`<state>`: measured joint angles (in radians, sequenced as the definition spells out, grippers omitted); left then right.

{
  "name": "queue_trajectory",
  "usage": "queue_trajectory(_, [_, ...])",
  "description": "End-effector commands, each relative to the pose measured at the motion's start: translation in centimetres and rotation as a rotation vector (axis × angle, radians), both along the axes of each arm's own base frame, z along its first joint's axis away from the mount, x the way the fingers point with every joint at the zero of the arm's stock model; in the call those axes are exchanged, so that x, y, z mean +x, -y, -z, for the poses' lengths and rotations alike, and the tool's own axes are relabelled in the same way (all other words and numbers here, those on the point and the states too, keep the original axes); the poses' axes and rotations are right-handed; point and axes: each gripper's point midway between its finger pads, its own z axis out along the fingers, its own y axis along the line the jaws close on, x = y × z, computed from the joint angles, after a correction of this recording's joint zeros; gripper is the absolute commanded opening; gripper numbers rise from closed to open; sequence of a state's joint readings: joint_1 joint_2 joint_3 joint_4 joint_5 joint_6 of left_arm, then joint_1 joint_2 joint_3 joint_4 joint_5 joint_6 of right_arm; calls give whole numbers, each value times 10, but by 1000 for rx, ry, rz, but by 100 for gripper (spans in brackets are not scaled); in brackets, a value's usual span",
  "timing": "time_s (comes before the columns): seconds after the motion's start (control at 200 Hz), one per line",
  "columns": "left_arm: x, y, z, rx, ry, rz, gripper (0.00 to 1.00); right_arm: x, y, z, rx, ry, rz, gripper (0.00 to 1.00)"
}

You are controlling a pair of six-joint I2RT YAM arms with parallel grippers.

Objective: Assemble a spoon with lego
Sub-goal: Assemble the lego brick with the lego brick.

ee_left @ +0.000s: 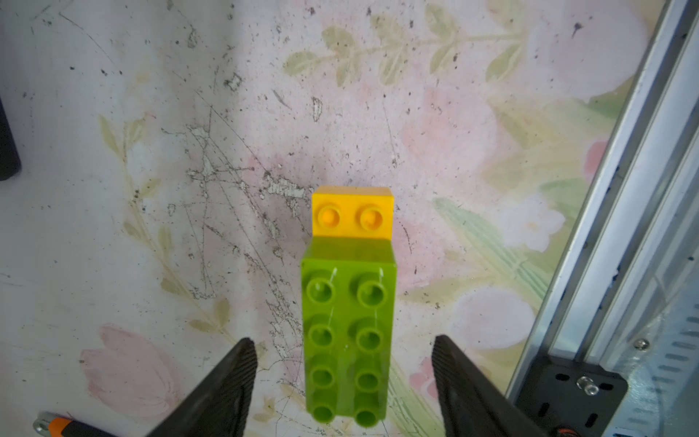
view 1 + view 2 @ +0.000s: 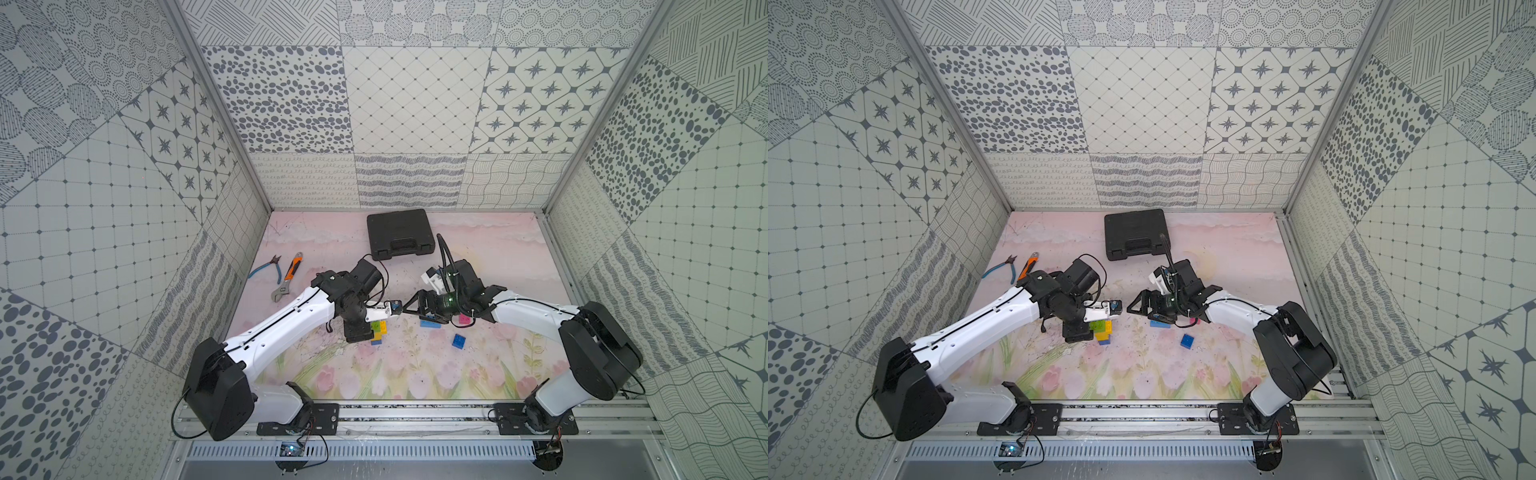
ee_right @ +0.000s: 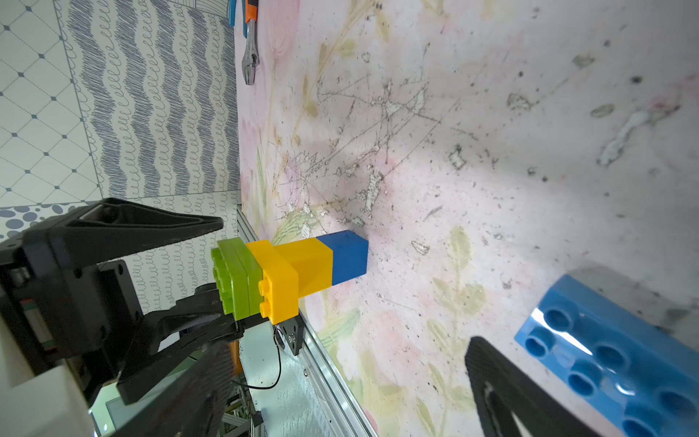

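Left gripper [image 1: 342, 338] gapes, a gap on each side of the spoon [image 1: 350, 302]; right gripper [image 3: 350, 344] spread wide, empty.

Left arm [image 2: 286, 320] stretches forward and inward from its base, wrist bent down; left hand [image 1: 342, 340] points straight down, fingers [image 1: 230, 378] spread apart. Right arm [image 2: 536, 311] folds inward, right hand [image 2: 409, 307] slanting down, aimed toward the left wrist, fingers [image 3: 499, 378] wide apart. Hands close together.
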<state>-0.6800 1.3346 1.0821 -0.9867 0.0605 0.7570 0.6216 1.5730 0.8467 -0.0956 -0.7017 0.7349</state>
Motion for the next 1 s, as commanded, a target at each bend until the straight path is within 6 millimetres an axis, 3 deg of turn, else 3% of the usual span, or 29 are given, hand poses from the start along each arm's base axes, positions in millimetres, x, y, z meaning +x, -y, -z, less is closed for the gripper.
queue_trajectory(0.0, [7,3,-16,-25,51,-15,82,5,-1,-15,8,57,-4,98])
queue_trajectory(0.12, [12,11,-42,-111,111,-31,86,9,17,-17,-31,74,27,98])
queue_trajectory(0.3, [23,27,-107,-371,274,-124,88,10,62,-15,-212,116,82,98])
queue_trajectory(0.35, [20,33,-120,-453,267,-154,94,7,75,-9,-297,118,88,98])
queue_trajectory(0.445, [29,28,-145,-596,296,-383,97,1,95,-3,-418,126,83,98])
queue_trajectory(0.525, [34,14,-150,-680,296,-599,97,-3,105,-2,-483,144,76,98])
queue_trajectory(0.645, [33,-19,-138,-716,269,-939,97,-8,103,-7,-526,209,16,98])
queue_trajectory(0.765, [17,-51,-128,-821,234,-1207,97,-4,95,-19,-552,313,-57,98])
queue_trajectory(0.895, [-6,-72,-125,-962,188,-1329,98,5,92,-34,-592,404,-115,98])
queue_trajectory(0.995, [-18,-76,-119,-982,138,-1362,98,14,110,-33,-723,337,-51,98])
